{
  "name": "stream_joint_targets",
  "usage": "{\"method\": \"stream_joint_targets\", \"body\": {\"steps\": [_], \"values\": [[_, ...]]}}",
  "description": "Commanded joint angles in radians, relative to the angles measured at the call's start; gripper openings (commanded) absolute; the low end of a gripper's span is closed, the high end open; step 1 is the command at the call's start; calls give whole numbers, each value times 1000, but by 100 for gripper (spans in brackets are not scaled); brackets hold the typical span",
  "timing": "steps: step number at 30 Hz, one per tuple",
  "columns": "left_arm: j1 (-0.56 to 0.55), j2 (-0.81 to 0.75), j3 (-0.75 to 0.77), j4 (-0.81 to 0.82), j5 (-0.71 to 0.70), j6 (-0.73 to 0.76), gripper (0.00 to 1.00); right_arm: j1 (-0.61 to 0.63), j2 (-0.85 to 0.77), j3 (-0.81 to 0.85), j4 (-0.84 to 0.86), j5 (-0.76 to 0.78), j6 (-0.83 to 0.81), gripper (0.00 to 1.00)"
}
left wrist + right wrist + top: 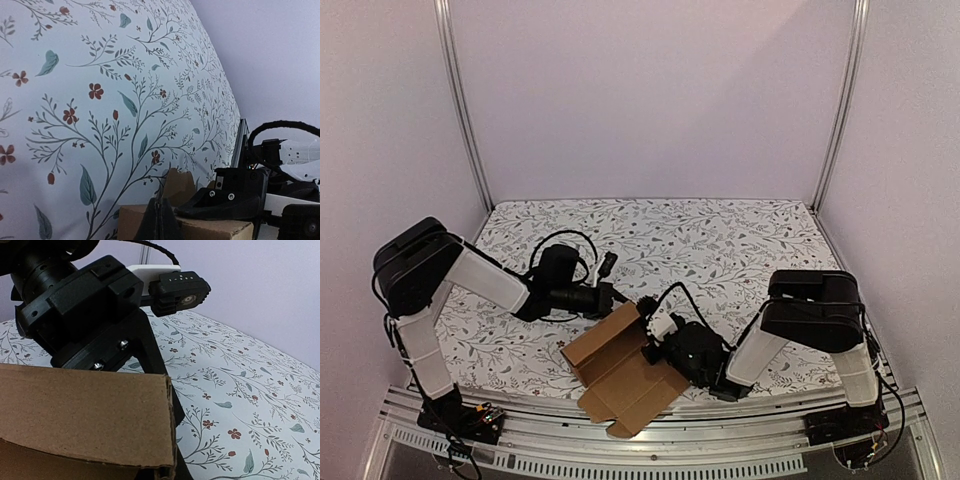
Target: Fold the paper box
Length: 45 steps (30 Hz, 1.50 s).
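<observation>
The paper box (620,375) is a brown cardboard piece, partly folded, lying open near the table's front edge between both arms. My left gripper (620,298) reaches in from the left to the box's far corner. In the left wrist view its fingers (160,220) are pressed together over the top edge of a cardboard wall (220,229), with a small flap (177,187) standing just beyond. My right gripper (648,348) is shut on the box's right side panel (80,410), which hides most of its fingers. The two grippers are close together.
A floral cloth (720,240) covers the table. Metal frame posts (465,110) (840,100) and plain walls enclose the back and sides. An aluminium rail (670,440) runs along the near edge. A black cable (560,238) loops over the left wrist.
</observation>
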Motion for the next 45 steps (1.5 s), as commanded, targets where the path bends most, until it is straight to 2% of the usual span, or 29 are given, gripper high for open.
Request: {"method": "stream_joint_targets", "body": {"steps": [1, 6, 10, 22, 27, 33, 37, 45], "values": [[-43, -60, -31, -147, 23, 69, 0, -7, 15, 14, -57, 47, -25, 0], [-34, -111, -47, -224, -21, 87, 0, -5, 15, 15, -58, 50, -25, 0], [-35, -139, -45, -247, -1, 95, 0, -6, 17, 15, -61, 50, -23, 0], [-60, -123, -38, -148, 211, 84, 0, -6, 17, 16, -66, 55, -19, 0], [-68, -66, -42, -33, 273, 32, 0, -5, 18, 13, -65, 54, -16, 0], [-75, -44, -27, 8, 281, 11, 0, -5, 17, 12, -64, 55, -17, 0], [-66, -77, -28, -72, 242, 50, 0, -6, 17, 11, -61, 54, -22, 0], [8, -177, -47, -330, 33, 139, 25, -6, -2, 2, -73, 48, -28, 0]]}}
